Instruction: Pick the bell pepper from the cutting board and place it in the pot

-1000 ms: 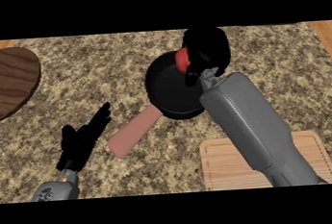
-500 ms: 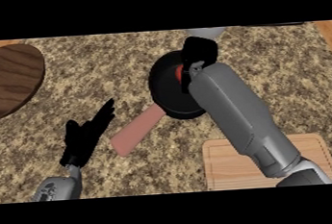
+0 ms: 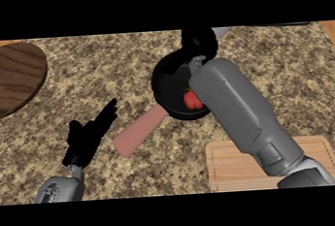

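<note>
No legible text, label, brand, number or sign observed on any surface in the head view.

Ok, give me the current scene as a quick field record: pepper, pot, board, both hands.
pepper: red pepper lies inside the pot
pot: black pot, pink handle pointing toward the view's lower left
board: cutting board at lower right, no pepper on it
right robot hand: above the pot's far rim, fingers unclear
left robot hand: open, left of the handle
</note>
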